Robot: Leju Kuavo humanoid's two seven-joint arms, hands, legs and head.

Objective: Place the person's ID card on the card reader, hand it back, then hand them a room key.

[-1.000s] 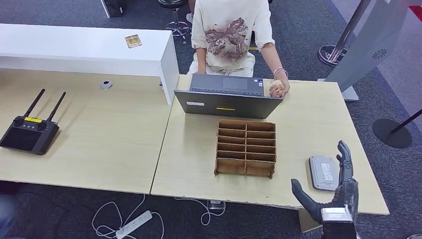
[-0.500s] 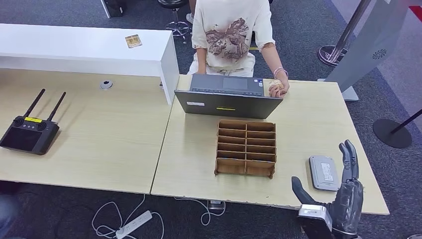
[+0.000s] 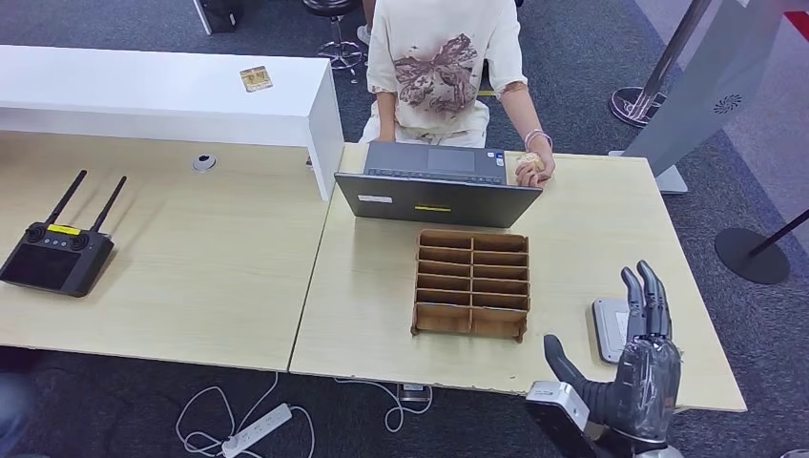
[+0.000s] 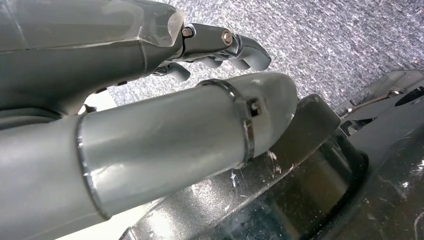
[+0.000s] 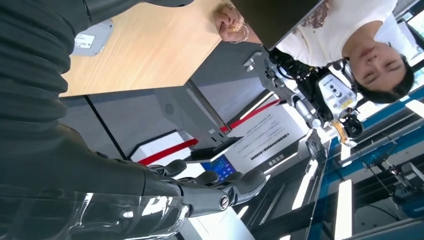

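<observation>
A wooden divided tray (image 3: 471, 284) is seen on the light wood table (image 3: 382, 296), just in front of an open laptop (image 3: 436, 183). A black remote controller (image 3: 52, 253) with two antennas is laid on the adjoining desk (image 3: 191, 258). A power strip (image 3: 256, 429) and white cables are seen on the grey carpet (image 3: 114, 401) below.

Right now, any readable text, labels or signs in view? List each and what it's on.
No text reads clearly.
Grey flat card reader: white label, print too small.
Dark grey open laptop: yellow strip and white sticker, unreadable.
Black twin-antenna remote controller: yellow label, unreadable.
White floor sign with red stripe: lines of print, blurred.
Small tan card on the white counter: pattern, no legible words.
</observation>
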